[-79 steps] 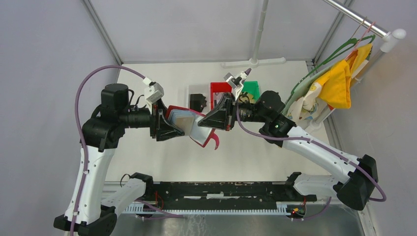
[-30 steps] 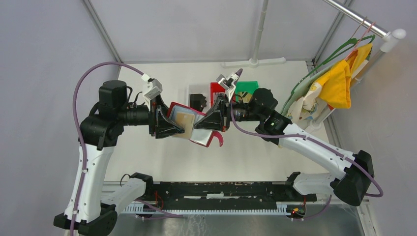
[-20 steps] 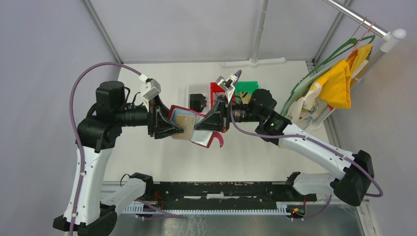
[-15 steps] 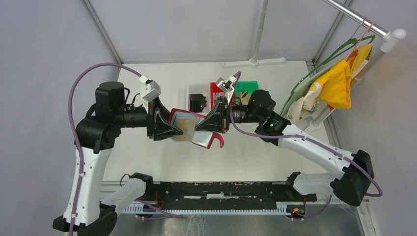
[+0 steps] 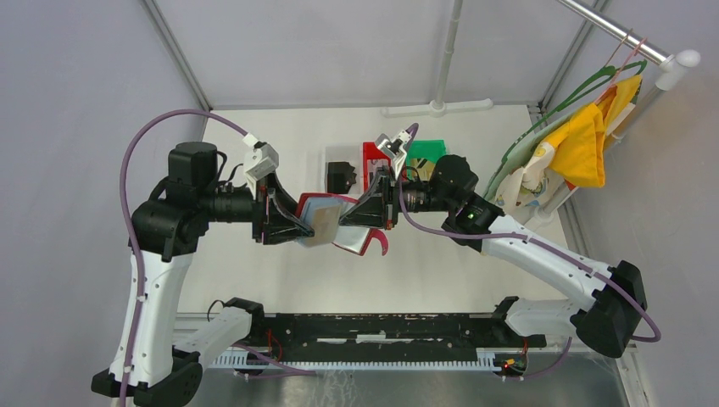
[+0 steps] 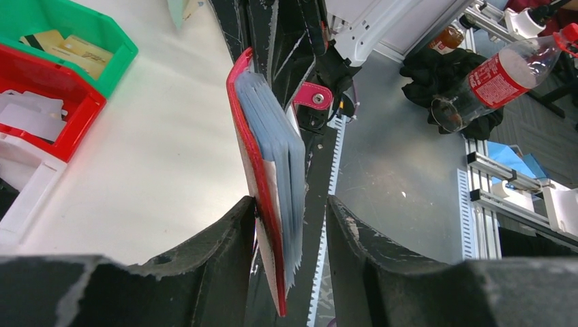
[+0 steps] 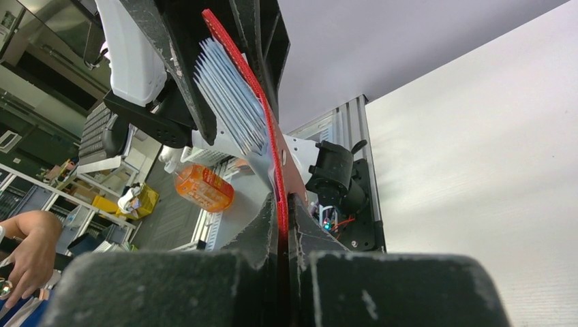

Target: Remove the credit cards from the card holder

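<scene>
Dark red leather-like folding card holder (image 6: 251, 153) aloft, right gripper (image 7: 283, 204) at 3 o'clock clamped on its edge. At 9 o'clock left gripper (image 6: 290, 211) straddles thin grey plastic credit cards (image 6: 276, 146), unclosed. Likely light, stiff, slick: pinch protruding edges

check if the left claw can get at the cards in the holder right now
Probably yes: the left claw stands open astride the fanned credit cards, and the right claw pins the card holder steady.

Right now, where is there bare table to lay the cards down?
Widest bare patch: the near table, between the black rail and the lifted card holder. The back left corner is bare too. Crowded: red bin, green bin and black box at back centre.
</scene>
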You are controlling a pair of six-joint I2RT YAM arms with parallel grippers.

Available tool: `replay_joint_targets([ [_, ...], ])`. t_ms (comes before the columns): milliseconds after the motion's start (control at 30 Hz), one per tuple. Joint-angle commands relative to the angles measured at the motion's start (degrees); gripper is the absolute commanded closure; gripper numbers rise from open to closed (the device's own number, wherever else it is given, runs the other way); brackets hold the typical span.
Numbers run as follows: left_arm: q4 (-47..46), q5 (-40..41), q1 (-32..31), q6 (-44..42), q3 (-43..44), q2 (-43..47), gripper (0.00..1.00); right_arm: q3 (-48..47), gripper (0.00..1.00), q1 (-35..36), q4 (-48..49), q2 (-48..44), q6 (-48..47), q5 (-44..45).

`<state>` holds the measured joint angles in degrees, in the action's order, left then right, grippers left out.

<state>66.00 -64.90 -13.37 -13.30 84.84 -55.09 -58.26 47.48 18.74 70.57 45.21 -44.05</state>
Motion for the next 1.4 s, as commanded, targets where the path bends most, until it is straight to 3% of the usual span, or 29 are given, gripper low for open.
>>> replay_joint_targets([
  [0, 1.3, -4.3, 0.0, -3.5, 2.0, 0.0, 0.52, -0.7, 1.00, -0.4, 5.1, -2.2, 0.6, -0.9],
  [867, 6.2, -4.5, -0.1, -9.1, 3.8, -1.3, 0.58, -1.2, 1.00, -0.6, 6.1, -2.2, 0.8, -2.2],
  [1067, -9.7, 6.3, -0.1, 5.4, -2.5, 1.3, 0.56, -1.2, 1.00, -0.4, 8.5, -1.7, 3.0, -2.6],
  [1133, -14.6, 9.9, -0.1, 9.1, -4.9, 3.0, 0.50, -1.1, 1.00, -0.4, 8.7, -1.6, 3.7, -2.6],
  [1367, -16.0, 6.9, -0.1, 9.2, -5.1, 4.3, 0.46, -1.4, 1.00, 0.0, 9.3, -1.5, 4.1, -2.5],
])
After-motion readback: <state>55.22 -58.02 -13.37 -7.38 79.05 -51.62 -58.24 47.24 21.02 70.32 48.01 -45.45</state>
